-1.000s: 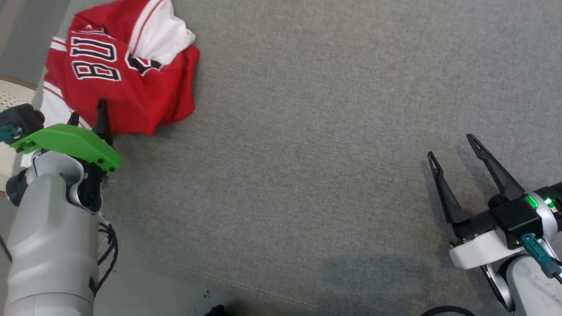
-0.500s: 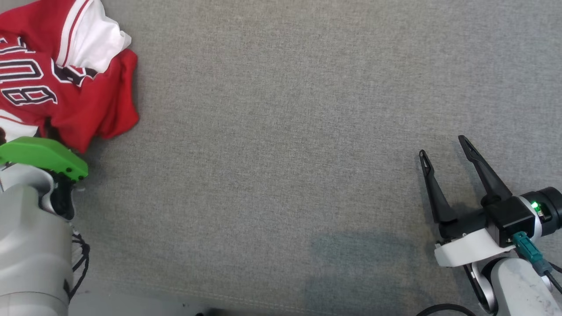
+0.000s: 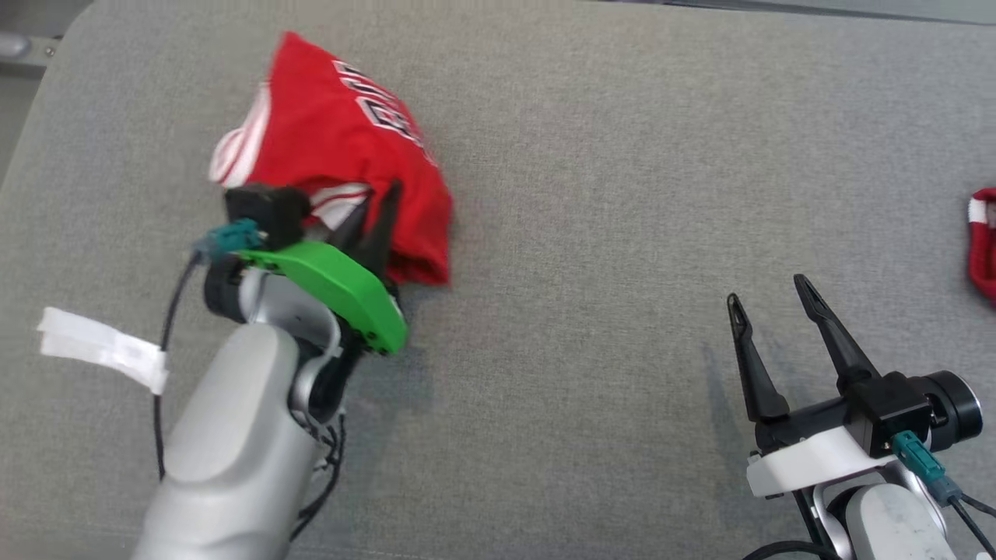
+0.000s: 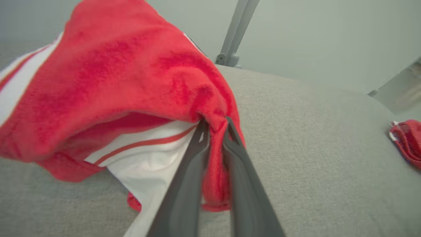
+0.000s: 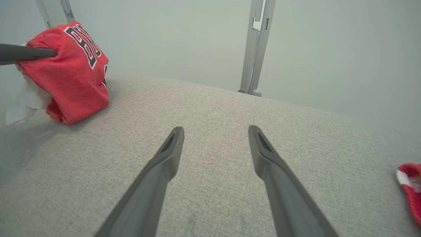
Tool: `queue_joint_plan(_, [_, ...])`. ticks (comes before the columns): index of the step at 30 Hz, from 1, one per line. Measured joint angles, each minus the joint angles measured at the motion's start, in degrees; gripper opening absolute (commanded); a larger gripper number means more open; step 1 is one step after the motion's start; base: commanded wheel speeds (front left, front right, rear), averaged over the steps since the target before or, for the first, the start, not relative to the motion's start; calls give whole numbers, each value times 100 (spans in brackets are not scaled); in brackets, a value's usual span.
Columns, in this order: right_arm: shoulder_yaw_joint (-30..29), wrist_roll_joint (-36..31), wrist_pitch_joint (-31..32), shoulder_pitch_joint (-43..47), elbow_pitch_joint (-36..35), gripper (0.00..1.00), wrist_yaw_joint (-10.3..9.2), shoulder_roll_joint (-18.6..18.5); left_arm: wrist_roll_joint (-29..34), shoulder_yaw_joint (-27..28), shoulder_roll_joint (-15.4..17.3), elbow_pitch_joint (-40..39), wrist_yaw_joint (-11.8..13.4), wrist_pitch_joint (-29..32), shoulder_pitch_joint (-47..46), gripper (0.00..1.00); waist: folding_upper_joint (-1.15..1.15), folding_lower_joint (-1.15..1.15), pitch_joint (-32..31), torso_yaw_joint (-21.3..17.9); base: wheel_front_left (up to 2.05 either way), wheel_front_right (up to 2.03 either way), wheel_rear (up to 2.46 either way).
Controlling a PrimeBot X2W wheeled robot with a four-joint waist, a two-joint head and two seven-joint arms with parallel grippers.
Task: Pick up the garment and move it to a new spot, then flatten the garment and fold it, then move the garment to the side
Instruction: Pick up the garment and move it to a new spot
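Note:
The garment [image 3: 342, 148] is a red jersey with white striped trim and dark lettering, bunched up and hanging over the grey surface at upper left. My left gripper [image 3: 381, 206] is shut on a fold of its red cloth. In the left wrist view the two dark fingers [image 4: 197, 158] pinch the garment [image 4: 108, 75], which hangs in a heap with white panels below. The right wrist view shows the garment [image 5: 72, 72] at far left. My right gripper [image 3: 766, 303] stands open at lower right above bare cloth, and its fingers [image 5: 164, 158] hold nothing.
A grey fabric surface [image 3: 591, 233] spreads across the view. Another red and white piece of cloth [image 3: 982, 241] lies at the right edge. A white strip of tape [image 3: 101, 346] sits at the left. A grey metal post [image 5: 256, 46] rises behind the surface.
The head camera has shifted. My left gripper has shut on the garment and lifted it from the surface, carrying it to the right. The right gripper stays open.

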Motion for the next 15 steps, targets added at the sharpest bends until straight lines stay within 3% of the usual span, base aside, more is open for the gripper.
queue_joint_plan(8, [-82,40,0,-5,-78,100,0,111,200,-1238,-309,-1718,123,890,617,0,0,0,-295,-576,0,0,0])
queue_joint_plan(15, [-258,52,0,-58,-165,100,0,186,504,-1989,-453,-1834,320,1091,623,0,0,0,-308,-1125,0,0,0])
